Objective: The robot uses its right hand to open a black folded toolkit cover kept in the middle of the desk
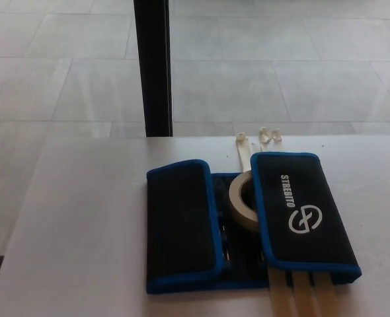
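We are viewing the black fabric toolkit cover with blue edging [248, 224], which is lying near the middle of the pale grey table [82, 218], slightly toward our right side. Its left flap [182, 221] and its right flap bearing white lettering and a logo [301, 211] are both lying folded inward, leaving a narrow gap between them. A roll of beige masking tape [242, 201] is sitting in that gap, partly tucked under the right flap's inner edge. Pale strips [307, 297] are protruding from beneath the cover at its near edge, and similar pale pieces [258, 139] are showing at its far edge. The cover's fold lines are running from near to far. Neither hand is appearing in the head view, so we are unable to state how the fingers are set or whether they are holding anything. We are judging that the right flap lies nearer the right arm's side, and that lifting its inner edge outward to the right would unfold it.
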`<state>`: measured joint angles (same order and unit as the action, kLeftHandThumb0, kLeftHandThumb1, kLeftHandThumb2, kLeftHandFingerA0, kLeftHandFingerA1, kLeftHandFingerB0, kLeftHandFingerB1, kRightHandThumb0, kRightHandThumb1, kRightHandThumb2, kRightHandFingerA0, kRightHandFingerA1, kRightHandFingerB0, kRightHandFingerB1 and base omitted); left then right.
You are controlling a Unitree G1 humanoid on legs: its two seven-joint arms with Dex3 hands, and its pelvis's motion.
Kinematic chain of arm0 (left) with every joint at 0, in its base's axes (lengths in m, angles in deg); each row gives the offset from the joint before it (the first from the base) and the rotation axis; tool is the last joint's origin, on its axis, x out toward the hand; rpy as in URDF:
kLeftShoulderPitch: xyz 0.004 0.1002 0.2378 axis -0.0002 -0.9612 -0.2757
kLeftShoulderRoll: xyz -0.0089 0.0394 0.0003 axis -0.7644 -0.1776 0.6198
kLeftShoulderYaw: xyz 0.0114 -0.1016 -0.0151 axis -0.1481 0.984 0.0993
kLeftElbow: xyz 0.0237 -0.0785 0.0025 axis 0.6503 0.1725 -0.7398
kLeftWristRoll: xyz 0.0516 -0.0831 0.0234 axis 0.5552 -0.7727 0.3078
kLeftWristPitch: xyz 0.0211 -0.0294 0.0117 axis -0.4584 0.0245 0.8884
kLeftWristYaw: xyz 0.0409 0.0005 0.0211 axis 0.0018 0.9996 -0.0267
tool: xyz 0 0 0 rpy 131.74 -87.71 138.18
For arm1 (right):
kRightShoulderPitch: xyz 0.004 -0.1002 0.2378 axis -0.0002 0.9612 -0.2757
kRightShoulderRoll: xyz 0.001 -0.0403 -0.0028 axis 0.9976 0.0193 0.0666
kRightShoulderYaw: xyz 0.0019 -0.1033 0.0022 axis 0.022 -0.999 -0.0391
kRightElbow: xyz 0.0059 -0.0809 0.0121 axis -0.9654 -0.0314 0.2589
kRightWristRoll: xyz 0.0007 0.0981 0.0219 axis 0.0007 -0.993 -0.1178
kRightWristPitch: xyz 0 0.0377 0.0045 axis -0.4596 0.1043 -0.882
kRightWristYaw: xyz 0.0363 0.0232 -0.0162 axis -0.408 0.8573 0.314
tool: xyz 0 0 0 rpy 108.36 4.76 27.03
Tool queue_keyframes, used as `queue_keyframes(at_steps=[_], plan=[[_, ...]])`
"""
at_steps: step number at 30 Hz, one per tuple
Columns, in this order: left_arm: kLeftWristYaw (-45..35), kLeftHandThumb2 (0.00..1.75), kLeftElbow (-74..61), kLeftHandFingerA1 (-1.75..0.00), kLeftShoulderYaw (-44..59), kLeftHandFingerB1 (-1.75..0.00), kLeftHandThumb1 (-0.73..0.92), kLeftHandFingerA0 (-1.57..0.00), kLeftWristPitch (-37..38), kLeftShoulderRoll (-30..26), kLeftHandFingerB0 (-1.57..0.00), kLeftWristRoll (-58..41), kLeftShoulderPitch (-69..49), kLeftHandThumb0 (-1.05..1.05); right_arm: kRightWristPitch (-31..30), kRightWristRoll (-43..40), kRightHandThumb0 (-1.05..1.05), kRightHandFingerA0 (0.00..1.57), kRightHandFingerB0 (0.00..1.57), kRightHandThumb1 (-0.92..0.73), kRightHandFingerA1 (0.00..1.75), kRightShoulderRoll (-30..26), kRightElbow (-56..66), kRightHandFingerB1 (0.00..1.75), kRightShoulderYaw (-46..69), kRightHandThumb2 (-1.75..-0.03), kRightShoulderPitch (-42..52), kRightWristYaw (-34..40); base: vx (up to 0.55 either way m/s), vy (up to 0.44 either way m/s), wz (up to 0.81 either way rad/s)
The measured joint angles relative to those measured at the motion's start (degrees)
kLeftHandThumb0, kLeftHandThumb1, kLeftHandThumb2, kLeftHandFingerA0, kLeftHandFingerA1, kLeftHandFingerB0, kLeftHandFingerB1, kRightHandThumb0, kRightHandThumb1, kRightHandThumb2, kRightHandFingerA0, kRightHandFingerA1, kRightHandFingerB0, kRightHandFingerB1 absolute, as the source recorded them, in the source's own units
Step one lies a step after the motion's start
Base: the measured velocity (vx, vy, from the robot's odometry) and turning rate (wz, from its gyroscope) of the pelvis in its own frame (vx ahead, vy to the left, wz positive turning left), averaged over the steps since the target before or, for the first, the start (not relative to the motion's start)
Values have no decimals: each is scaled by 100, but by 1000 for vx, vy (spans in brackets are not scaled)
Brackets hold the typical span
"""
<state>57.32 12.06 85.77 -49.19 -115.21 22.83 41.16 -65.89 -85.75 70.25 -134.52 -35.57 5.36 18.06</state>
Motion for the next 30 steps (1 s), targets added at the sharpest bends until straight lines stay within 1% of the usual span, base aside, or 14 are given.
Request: queue_keyframes(at_steps=[3, 4, 5, 7, 8, 10, 15, 16, 19, 25, 26, 27, 28, 30], plan=[[-67, 77, 182, -48, 87, -33, 92, -26, 0, -133, -23, -39, 134, -100, -5, -224, -74, 18, 5, -57, 69, -100, 79, 51, 505, -95, -211, 55, 0, 0, 0], [-87, 115, 231, -53, 113, -45, 75, -22, 0, -160, -21, -54, 168, -96, -8, -292, -74, 19, 7, -57, 68, -142, 103, 50, 639, -95, -280, 71, 0, 0, 0], [-109, 78, 300, -47, 156, -33, 92, -27, 0, -189, -23, -68, 204, -98, -17, -379, -74, 21, 12, -55, 69, -207, 145, 50, 818, -92, -396, 101, 0, 0, 0], [-152, 77, 418, -47, 217, -33, 92, -26, 0, -233, -22, -82, 265, -99, -36, -530, -78, 28, 17, -72, 81, -355, 283, 43, 1098, -62, -633, 139, 0, 0, 0], [-175, 73, 475, -47, 239, -34, 92, -27, 1, -256, -27, -88, 299, -100, -46, -608, -83, 32, 15, -61, 72, -433, 381, 49, 1227, -94, -762, 153, 0, 0, 0], [-224, 77, 575, -48, 275, -33, 91, -26, 1, -320, -24, -95, 347, -99, -66, -717, -77, 31, 21, -73, 72, -553, 795, 43, 1311, -62, -1016, 162, 0, 0, 0], [-286, 75, 654, -48, 318, -34, 92, -26, 1, -358, -26, -114, 433, -98, -104, -813, -73, 31, 21, -73, 62, -616, 1775, 42, 1169, -61, -1371, 138, 0, 0, 3], [-291, 74, 657, -49, 324, -34, 92, -28, 1, -358, -28, -116, 435, -99, -121, -812, -71, 24, 10, -60, 58, -614, 1992, 45, 1087, -95, -1407, 129, 0, 0, 6], [-306, 75, 666, -49, 333, -34, 92, -29, 1, -358, -28, -120, 439, -99, -153, -806, -64, 22, 12, -78, 44, -610, 2547, 25, 839, -63, -1499, 105, 0, 0, 2], [-346, 77, 684, -48, 353, -34, 92, -28, 1, -358, -27, -123, 465, -99, -173, -769, -74, 18, 8, -59, 53, -538, 3587, 41, 116, -93, -1527, 0, 0, 0, 0], [-351, 77, 692, -48, 362, -34, 92, -28, 1, -358, -26, -123, 479, -99, -173, -747, -75, 24, 15, -73, 43, -518, 3866, 27, -145, -62, -1527, -47, 0, 0, 0], [-356, 77, 700, -48, 370, -34, 92, -26, 2, -358, -22, -124, 489, -97, -174, -724, -78, 20, 6, -58, 55, -510, 4077, 39, -360, -94, -1527, -85, 0, 0, 0], [-362, 78, 708, -48, 376, -34, 92, -26, 2, -359, -21, -124, 498, -98, -174, -695, -76, 24, 13, -73, 48, -507, 4243, 25, -557, -63, -1527, -113, 0, 0, 0], [-379, 88, 717, -52, 380, -38, 84, -27, 2, -359, -22, -123, 517, -104, -174, -617, -75, 17, 12, -74, 46, -501, 4517, 26, -958, -62, -1525, -176, 0, 0, 0]])
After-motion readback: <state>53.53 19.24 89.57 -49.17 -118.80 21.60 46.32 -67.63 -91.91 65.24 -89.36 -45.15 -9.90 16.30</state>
